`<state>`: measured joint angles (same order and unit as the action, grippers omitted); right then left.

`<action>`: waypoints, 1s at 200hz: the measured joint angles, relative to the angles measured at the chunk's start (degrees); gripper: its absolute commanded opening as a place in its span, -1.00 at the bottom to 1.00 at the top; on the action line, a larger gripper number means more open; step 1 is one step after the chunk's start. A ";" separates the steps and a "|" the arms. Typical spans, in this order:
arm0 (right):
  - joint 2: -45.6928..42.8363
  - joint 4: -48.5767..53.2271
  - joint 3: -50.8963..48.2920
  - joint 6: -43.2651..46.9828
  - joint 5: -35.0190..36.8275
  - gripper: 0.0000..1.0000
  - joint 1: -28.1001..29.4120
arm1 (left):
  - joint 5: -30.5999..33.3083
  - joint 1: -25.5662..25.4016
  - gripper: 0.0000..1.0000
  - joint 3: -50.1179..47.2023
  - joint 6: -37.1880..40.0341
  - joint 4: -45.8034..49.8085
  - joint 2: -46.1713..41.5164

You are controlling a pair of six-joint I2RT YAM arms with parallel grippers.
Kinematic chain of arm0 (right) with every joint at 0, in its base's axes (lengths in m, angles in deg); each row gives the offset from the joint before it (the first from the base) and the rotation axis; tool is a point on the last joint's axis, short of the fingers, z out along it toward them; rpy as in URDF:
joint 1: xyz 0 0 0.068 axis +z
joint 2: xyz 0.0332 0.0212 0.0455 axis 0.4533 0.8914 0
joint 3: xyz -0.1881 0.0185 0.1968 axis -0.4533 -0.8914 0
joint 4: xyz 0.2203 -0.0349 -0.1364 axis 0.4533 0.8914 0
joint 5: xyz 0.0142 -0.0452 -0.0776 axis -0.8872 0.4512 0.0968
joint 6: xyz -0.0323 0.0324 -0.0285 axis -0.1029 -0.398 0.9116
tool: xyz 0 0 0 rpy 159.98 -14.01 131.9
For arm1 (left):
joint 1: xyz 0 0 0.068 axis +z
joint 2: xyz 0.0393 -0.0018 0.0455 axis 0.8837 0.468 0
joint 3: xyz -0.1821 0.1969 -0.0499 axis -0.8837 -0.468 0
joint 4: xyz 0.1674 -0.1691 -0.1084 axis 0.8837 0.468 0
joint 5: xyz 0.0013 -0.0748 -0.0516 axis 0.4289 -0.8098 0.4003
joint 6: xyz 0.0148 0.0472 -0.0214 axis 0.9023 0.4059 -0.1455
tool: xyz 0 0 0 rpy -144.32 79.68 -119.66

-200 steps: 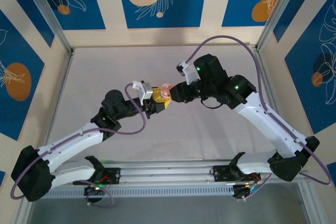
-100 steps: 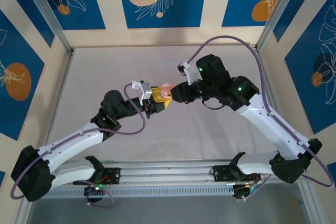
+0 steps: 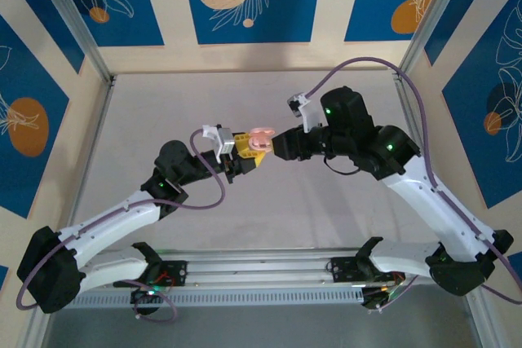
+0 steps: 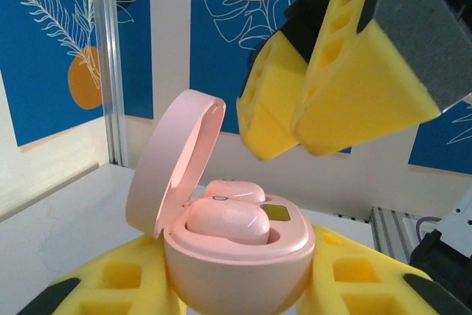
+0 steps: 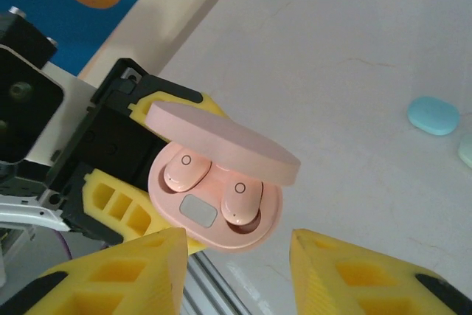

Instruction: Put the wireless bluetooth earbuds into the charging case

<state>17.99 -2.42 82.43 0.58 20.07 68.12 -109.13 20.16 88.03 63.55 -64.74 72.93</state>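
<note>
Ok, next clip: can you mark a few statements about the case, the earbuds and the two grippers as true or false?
1. The left gripper grips the pink charging case. True.
2. The case's lid is closed. False: it stands open, hinged up behind the body.
3. Two pink earbuds sit in the case. True.
4. The right gripper holds an earbud. False: its jaws are apart with nothing between them.
5. A pale teal object lies on the table, apart from the case. True.
</note>
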 measured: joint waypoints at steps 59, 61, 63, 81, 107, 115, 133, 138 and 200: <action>-6.12 -7.30 -4.59 -4.44 -3.15 -0.06 -4.79 | -1.22 0.00 -0.34 -1.49 0.24 -3.26 -0.04; -6.29 -7.65 -4.79 -4.92 -3.41 -0.06 -5.11 | -1.29 0.00 -0.35 -1.57 0.24 -3.41 -0.04; -6.43 -7.93 -4.90 -5.07 -3.58 -0.06 -5.29 | -1.36 0.00 -0.34 -1.66 0.26 -3.54 -0.04; -7.08 -10.34 -5.51 -7.10 -5.92 -0.04 -7.37 | -1.99 0.00 -0.35 -2.14 0.72 -4.02 -0.15; -6.19 -12.96 -5.44 -9.29 -9.07 0.01 -8.70 | -3.02 0.00 -0.36 -2.23 1.81 -4.04 -0.50; -5.22 -13.00 -5.18 -9.81 -9.99 0.03 -8.74 | -3.30 0.00 -0.36 -2.23 2.23 -4.02 -0.74; -2.34 -12.81 -3.89 -10.58 -11.58 0.05 -8.74 | -3.69 0.00 -0.36 -2.23 3.15 -4.02 -1.25; -1.46 -12.76 -3.52 -10.80 -11.98 0.05 -8.74 | -3.74 -0.04 -0.36 -2.23 3.26 -4.02 -1.36; 4.63 -10.67 -1.92 -11.61 -17.27 0.09 -8.72 | -4.13 -0.33 -0.36 -2.23 4.72 -4.00 -1.62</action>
<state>22.62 -13.09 80.51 -11.03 2.80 59.40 -113.26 19.83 85.80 68.27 -68.74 71.31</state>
